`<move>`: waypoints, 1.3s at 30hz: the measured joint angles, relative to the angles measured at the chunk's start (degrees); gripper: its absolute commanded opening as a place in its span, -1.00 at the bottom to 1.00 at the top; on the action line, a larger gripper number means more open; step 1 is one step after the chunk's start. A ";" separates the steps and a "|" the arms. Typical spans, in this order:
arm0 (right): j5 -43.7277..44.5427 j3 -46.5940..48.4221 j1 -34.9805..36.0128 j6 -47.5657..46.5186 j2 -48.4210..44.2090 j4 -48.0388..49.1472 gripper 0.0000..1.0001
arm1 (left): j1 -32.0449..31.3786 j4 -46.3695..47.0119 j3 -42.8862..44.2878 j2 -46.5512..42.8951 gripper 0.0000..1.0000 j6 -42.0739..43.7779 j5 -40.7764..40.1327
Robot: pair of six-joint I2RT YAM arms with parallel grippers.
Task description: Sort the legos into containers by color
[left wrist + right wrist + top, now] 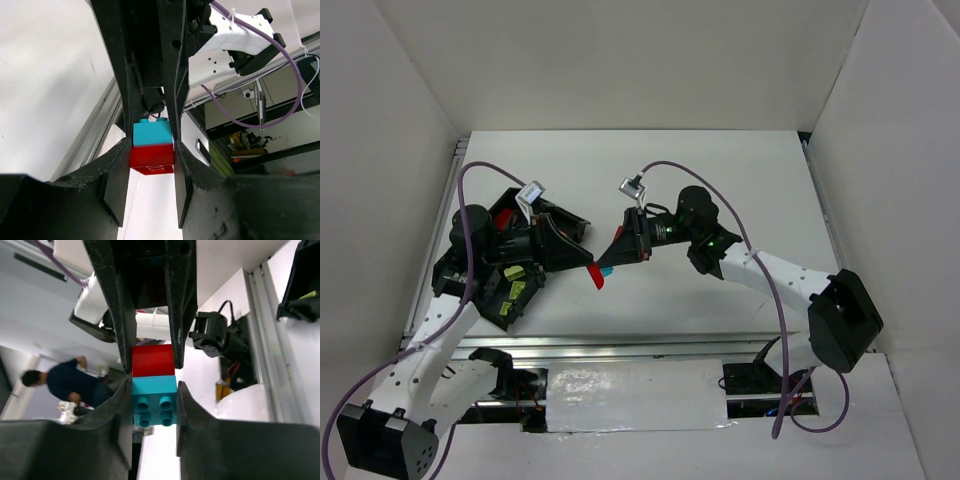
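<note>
Jaws of the left gripper are clenched on the red brick, one finger flat against each of its opposite sides. The jaws of the right gripper are clenched the same way on the cyan brick.

The two bricks are pressed together into one short stack, face to face. Its long axis runs along the line between the two grippers. In the top view that line slants from lower left, where the red end is, to upper right, where the cyan end is. The cyan brick's four round studs, two by two, point toward the right wrist and away from the left one.

Both bricks are glossy, blocky and nearly equal in width. The red one is deep red and the cyan one bright blue-green, and the seam between them is straight and tight.

Each brick fills the gap between its jaws near the fingertips. The tips of the two grippers almost meet at the seam, reaching in from opposite ends.

The stack hangs in the air above the white tabletop, clear of its surface and just right of the black tray. The tray lies under the left arm, with a lime green brick in its near compartment.
</note>
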 measured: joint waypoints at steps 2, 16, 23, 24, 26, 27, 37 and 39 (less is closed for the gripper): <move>-0.46 -0.35 -0.07 -0.11 0.00 0.70 -1.00 | 0.00 -0.46 0.00 0.00 -1.00 -0.63 0.39; -3.39 -10.23 -13.00 -0.33 -1.03 4.92 -1.00 | -0.11 -8.15 6.21 2.05 -1.00 7.61 -1.70; 1.88 -9.88 -15.39 -9.55 -1.77 -10.05 -1.00 | 5.97 -31.52 22.27 12.33 -1.00 17.64 -30.40; 2.95 -9.55 -15.39 -11.34 -2.25 -13.14 -1.00 | 7.82 -34.38 24.68 14.97 -1.00 17.75 -36.02; 4.81 -8.44 -15.39 -14.47 -3.56 -19.10 -1.00 | 10.45 -39.91 28.98 20.90 -1.00 17.11 -45.86; 5.55 -7.89 -15.39 -15.74 -4.26 -21.31 -1.00 | 11.23 -42.60 31.26 23.87 -1.00 16.20 -50.88; 8.70 -7.54 -15.39 -19.15 -14.67 -29.40 -1.00 | 12.72 -51.89 46.21 40.15 -0.86 10.47 -81.64; 8.59 -8.28 -15.39 -19.15 -16.04 -29.73 -1.00 | 12.92 -52.22 47.08 42.80 -0.71 9.79 -85.90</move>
